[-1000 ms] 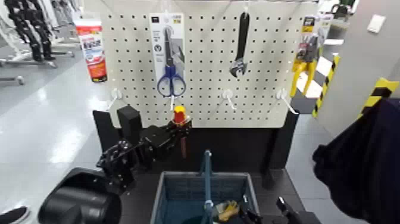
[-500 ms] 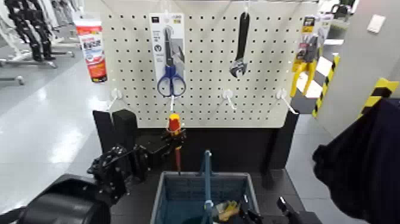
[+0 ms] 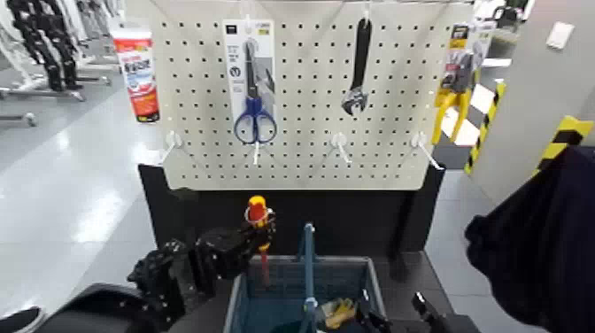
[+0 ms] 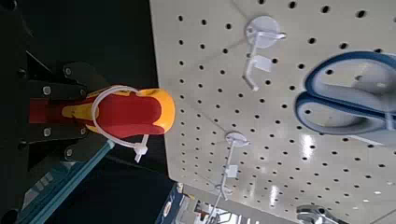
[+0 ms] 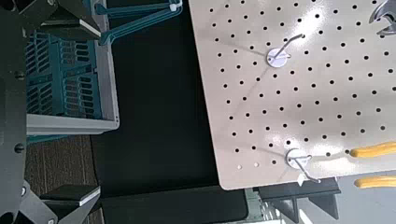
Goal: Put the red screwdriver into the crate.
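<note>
"Where's the red screwdriver [image 3: 257,215]?"

"Seven o'clock, standing up. The left pincer [image 3: 260,234] is shut on it, hiding its middle."

"And the crate [image 3: 375,285]?"

"Six o'clock, near edge cut off. I can't tell if the tip is inside. There's open room at the crate's seven o'clock. The right pincer [image 3: 398,313], five o'clock, is open and empty."
</note>
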Action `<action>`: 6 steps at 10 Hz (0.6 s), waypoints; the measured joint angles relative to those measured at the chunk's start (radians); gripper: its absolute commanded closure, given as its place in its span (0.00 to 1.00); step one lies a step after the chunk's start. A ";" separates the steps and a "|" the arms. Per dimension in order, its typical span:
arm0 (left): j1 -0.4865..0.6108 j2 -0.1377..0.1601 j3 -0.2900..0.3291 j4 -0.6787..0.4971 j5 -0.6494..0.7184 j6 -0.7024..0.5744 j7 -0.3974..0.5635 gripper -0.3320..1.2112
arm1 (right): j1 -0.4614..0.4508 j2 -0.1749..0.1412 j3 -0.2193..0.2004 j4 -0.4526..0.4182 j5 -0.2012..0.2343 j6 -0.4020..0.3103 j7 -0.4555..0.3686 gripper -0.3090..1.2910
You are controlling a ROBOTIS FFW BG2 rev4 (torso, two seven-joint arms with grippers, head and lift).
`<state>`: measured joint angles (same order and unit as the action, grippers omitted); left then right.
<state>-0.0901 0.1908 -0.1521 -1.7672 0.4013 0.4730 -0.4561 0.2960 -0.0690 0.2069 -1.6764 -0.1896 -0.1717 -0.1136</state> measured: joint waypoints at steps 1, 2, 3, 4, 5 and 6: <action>0.000 -0.001 -0.010 0.049 0.031 -0.025 -0.009 0.99 | 0.000 0.000 0.001 0.001 -0.001 0.000 0.000 0.28; 0.000 -0.003 -0.021 0.098 0.060 -0.042 -0.015 0.99 | 0.000 0.000 0.001 0.001 -0.002 0.000 0.001 0.28; -0.003 -0.003 -0.033 0.139 0.076 -0.051 -0.024 0.99 | 0.000 0.001 0.001 0.002 -0.002 0.000 0.002 0.28; -0.007 -0.003 -0.046 0.182 0.092 -0.061 -0.029 0.99 | 0.000 0.001 0.002 0.003 -0.003 -0.002 0.003 0.28; -0.013 -0.004 -0.057 0.219 0.102 -0.067 -0.031 0.99 | 0.000 0.002 0.002 0.004 -0.004 -0.003 0.003 0.28; -0.026 -0.008 -0.071 0.262 0.113 -0.071 -0.039 0.96 | -0.002 0.001 0.003 0.006 -0.005 -0.003 0.005 0.28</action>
<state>-0.1165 0.1830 -0.2228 -1.5051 0.5147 0.4021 -0.4946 0.2944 -0.0676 0.2101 -1.6706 -0.1949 -0.1749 -0.1091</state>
